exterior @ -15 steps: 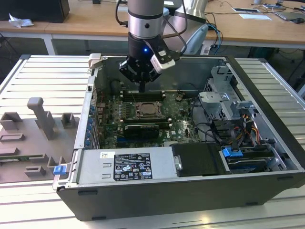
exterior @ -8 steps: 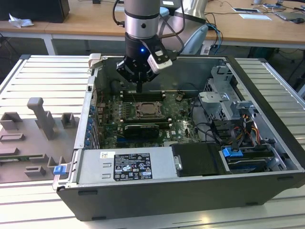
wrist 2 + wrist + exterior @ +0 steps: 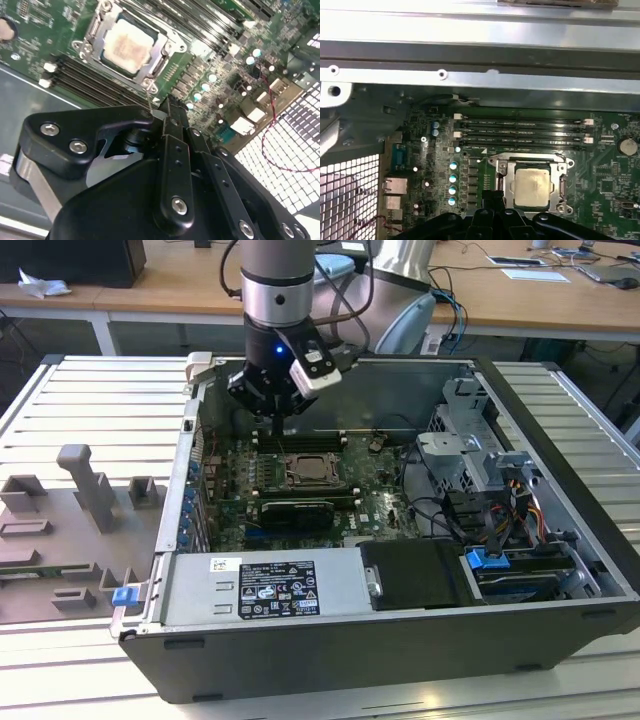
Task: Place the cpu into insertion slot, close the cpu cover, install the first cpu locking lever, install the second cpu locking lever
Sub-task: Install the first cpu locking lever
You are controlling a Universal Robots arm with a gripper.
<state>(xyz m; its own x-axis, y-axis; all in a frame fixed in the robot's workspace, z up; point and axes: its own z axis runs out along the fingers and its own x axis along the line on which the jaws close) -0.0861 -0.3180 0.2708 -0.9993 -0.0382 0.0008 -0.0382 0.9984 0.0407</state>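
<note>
Slatted metal tabling (image 3: 60, 390) carries an open computer case (image 3: 400, 660), and wooden desks are seen behind it. Inside the case the gripper (image 3: 279, 425) is held low over the green board, with its fingertips (image 3: 172, 114) drawn together to a narrow point in the second wrist view. A thin wire lever (image 3: 148, 100) is seen rising right against those tips; it is not pinched between them.

Just ahead of the tips lies the insertion slot (image 3: 84, 48). The cpu (image 3: 129, 44) is seated flat in it, and the cpu cover (image 3: 159, 59) is folded down around its pale top. A little farther from the tool run the long memory slots (image 3: 520, 132), and to one side stands a row of small capacitors (image 3: 453, 177).

The main hazard is judged to be the lever. A springy wire borne on narrow closed tips could slip off and snap upward, leaving the cover unclamped. If the tool is driven too low or sideways, the tips could be dragged across the board or into the capacitors. A cover not fully down could be shifted by a skewed push, and the chip could then be pressed unevenly into the socket.
</note>
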